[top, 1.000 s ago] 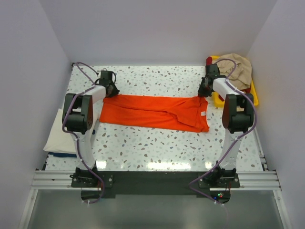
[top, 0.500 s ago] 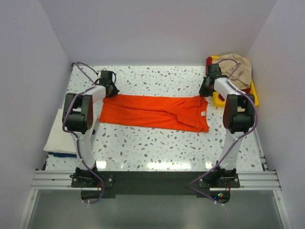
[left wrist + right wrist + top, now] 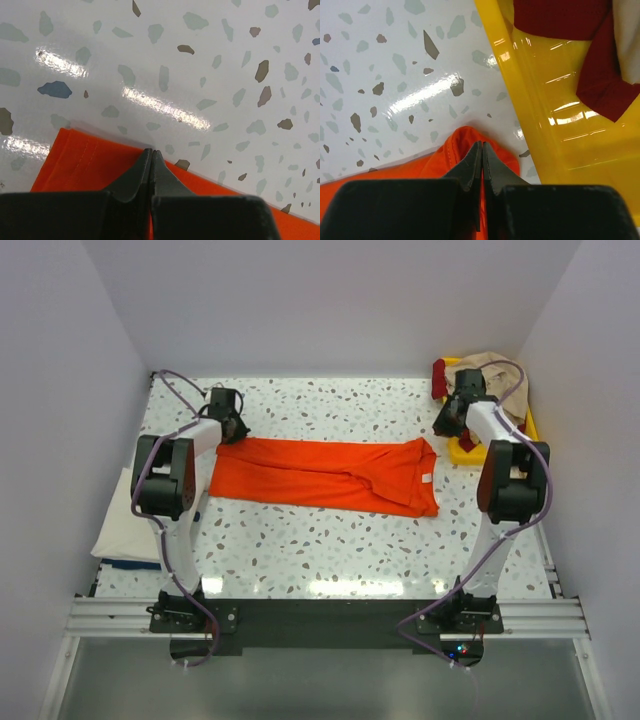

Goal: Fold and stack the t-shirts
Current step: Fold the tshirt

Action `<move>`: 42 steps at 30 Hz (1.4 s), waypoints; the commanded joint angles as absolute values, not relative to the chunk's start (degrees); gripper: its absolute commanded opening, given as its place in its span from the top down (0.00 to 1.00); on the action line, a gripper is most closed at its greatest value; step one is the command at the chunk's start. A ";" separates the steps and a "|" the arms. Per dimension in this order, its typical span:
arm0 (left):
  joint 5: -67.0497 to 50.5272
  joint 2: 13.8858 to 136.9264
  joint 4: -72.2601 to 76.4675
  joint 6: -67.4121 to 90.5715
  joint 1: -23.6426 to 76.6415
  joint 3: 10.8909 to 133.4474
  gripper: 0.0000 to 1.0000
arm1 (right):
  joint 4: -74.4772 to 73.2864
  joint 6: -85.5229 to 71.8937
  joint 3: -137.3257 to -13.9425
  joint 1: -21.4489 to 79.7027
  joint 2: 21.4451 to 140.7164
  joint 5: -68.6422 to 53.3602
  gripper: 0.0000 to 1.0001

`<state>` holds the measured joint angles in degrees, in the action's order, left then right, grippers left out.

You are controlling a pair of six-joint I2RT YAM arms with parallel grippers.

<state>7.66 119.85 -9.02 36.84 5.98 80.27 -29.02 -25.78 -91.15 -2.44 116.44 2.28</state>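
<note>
The bright orange t-shirt [image 3: 330, 473] lies as a long band across the middle of the table, its white tag [image 3: 428, 478] near the right end. My left gripper [image 3: 232, 430] is low at the shirt's far left corner. In the left wrist view the gripper [image 3: 151, 151] is shut on the orange edge [image 3: 80, 160]. My right gripper [image 3: 443, 430] is at the far right corner, next to the yellow tray. In the right wrist view the gripper [image 3: 481, 144] is shut above a raised bunch of orange cloth [image 3: 450, 152].
The yellow tray [image 3: 533, 435] at the back right holds a beige shirt [image 3: 500, 375] and a dark red one [image 3: 440, 375]; its rim [image 3: 555, 115] runs just right of my right fingers. A cream-white folded shirt [image 3: 120, 520] lies on navy cloth [image 3: 130, 562] at the left edge.
My right arm has moved right toward the tray, and the shirt's far right corner has stayed where it was. The left arm has not moved.
</note>
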 commanded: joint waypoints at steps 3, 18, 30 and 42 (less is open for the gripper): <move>6.16 119.80 -5.72 35.51 5.10 81.21 0.93 | -28.57 -26.28 -91.07 -2.37 112.24 -2.46 0.95; 18.60 107.41 -13.51 36.21 4.75 82.44 0.58 | -22.85 -28.12 -71.38 -0.44 97.22 -4.66 0.64; 21.97 103.18 -21.71 46.23 3.34 73.65 0.64 | -21.88 -31.02 -60.83 1.23 84.03 -6.42 0.63; 17.76 107.31 -21.36 49.57 3.25 74.18 0.64 | -20.57 -31.29 -54.58 2.55 81.04 -6.41 0.63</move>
<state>18.52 106.28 -21.96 47.51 3.51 73.47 -22.59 -30.83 -55.27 2.11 83.07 -5.76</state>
